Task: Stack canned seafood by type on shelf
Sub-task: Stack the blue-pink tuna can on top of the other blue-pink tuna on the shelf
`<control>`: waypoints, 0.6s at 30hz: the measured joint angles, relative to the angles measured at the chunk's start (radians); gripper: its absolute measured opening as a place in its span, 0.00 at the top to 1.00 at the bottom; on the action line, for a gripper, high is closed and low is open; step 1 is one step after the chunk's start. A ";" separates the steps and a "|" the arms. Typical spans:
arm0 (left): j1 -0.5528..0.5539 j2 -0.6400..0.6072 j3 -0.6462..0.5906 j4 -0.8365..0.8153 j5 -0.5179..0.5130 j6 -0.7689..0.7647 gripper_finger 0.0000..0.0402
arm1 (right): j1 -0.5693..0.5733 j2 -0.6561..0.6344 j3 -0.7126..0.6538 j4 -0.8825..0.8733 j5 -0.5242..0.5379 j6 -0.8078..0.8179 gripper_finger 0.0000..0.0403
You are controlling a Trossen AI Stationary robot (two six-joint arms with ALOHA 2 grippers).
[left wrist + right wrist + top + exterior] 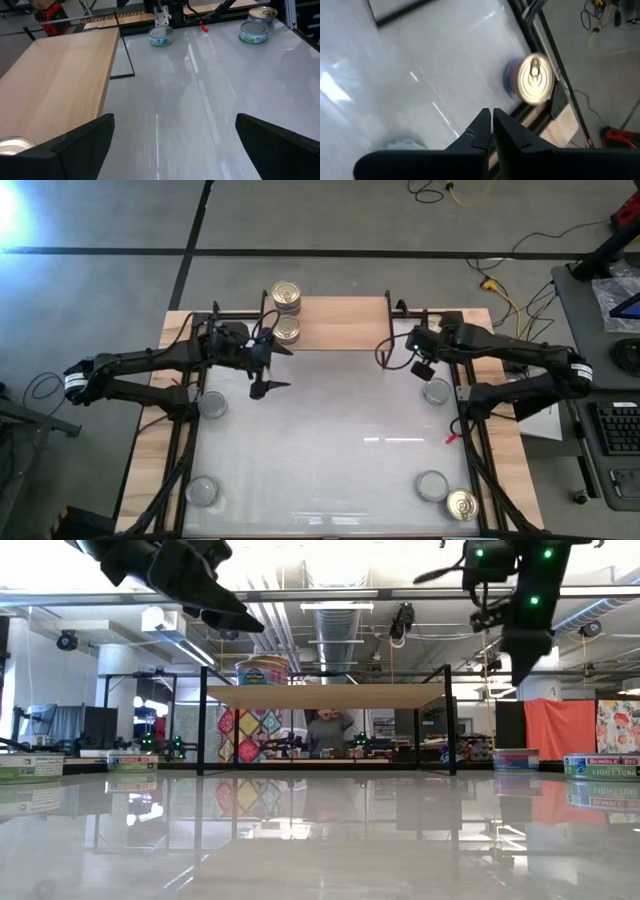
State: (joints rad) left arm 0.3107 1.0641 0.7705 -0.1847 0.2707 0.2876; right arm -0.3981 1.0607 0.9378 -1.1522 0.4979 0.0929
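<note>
Jaws of the left gripper [268, 370] gape empty beside the shelf [345, 323], gold-lidded tins [286, 298] already grouped there; right gripper [491, 120] hangs shut, empty.

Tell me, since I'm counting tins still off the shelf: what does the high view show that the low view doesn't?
Only the high view shows all the tins on the white table, the silver-lidded ones and a gold-lidded one. Only the low view shows a person behind the shelf and the room. Both show the shelf with gold-lidded tins at its left end, the left gripper with open jaws, and the right gripper shut.
</note>
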 joint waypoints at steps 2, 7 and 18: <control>0.000 0.000 -0.002 0.000 0.000 -0.001 0.00 | 0.000 0.000 -0.024 0.001 0.012 0.001 0.97; 0.000 0.000 -0.002 0.000 0.000 -0.001 0.00 | 0.000 0.001 -0.115 0.013 0.121 0.000 0.97; 0.000 0.000 -0.007 0.005 0.000 -0.020 0.00 | -0.040 0.036 -0.214 0.186 0.297 -0.057 0.97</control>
State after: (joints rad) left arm 0.3103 1.0641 0.7637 -0.1796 0.2710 0.2672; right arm -0.4383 1.0970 0.7238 -0.9666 0.7951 0.0356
